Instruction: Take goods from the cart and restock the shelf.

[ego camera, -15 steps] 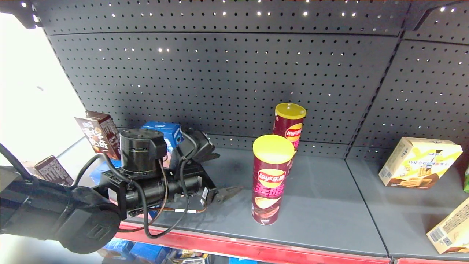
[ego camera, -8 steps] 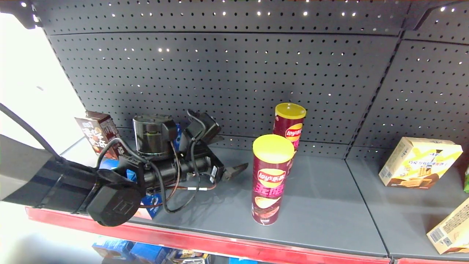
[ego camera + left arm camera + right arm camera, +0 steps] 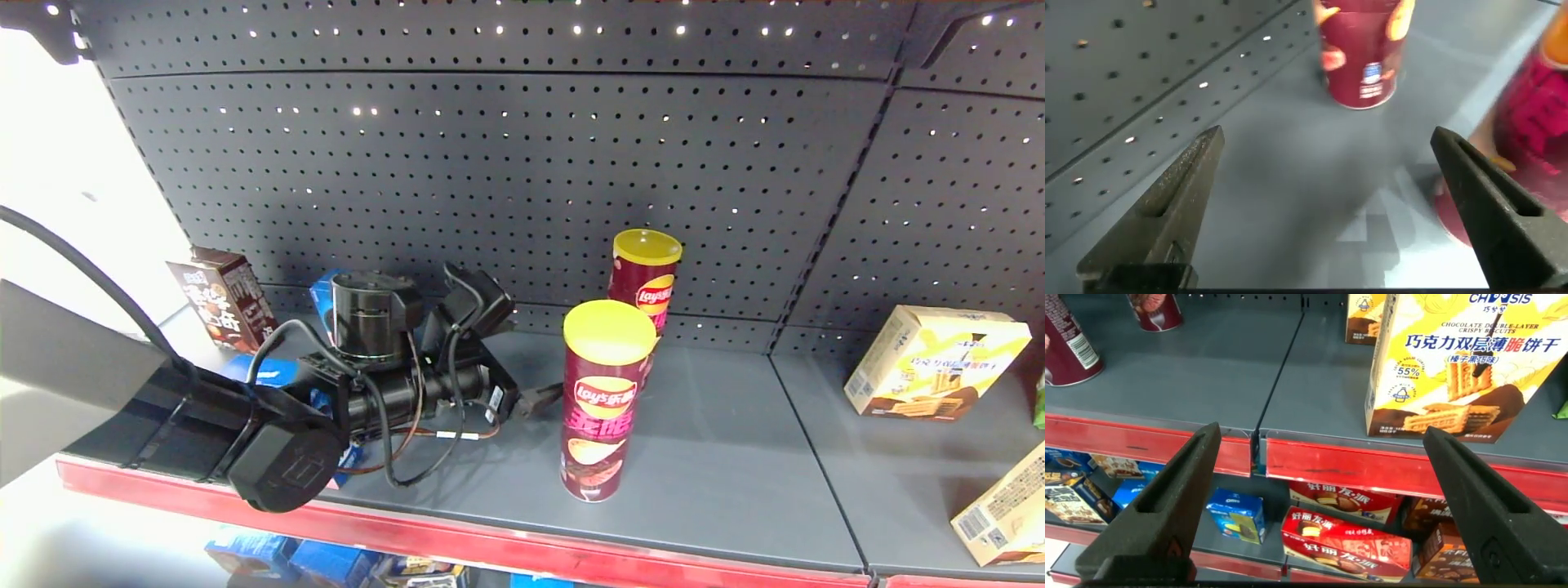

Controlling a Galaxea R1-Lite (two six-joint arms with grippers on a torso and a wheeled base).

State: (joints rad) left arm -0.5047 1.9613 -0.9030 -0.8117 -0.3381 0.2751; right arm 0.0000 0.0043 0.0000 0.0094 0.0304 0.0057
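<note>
On the grey shelf (image 3: pixel 735 457) the front can (image 3: pixel 606 400), maroon with a yellow lid, stands upright near the red edge, and the rear can (image 3: pixel 645 273) of the same kind stands upright just behind it, by the pegboard wall. Left of the front can the left end effector (image 3: pixel 543 398) lies low over the shelf, its fingers spread wide and empty, the tip just beside that can. Farther left of the front can stand a brown box (image 3: pixel 220 298) and a blue box (image 3: pixel 326 290). Well to its right sits a yellow biscuit box (image 3: pixel 935 363). Also right of the front can, before the shelf's edge, the right end effector (image 3: pixel 1323 437) is spread and holds nothing.
</note>
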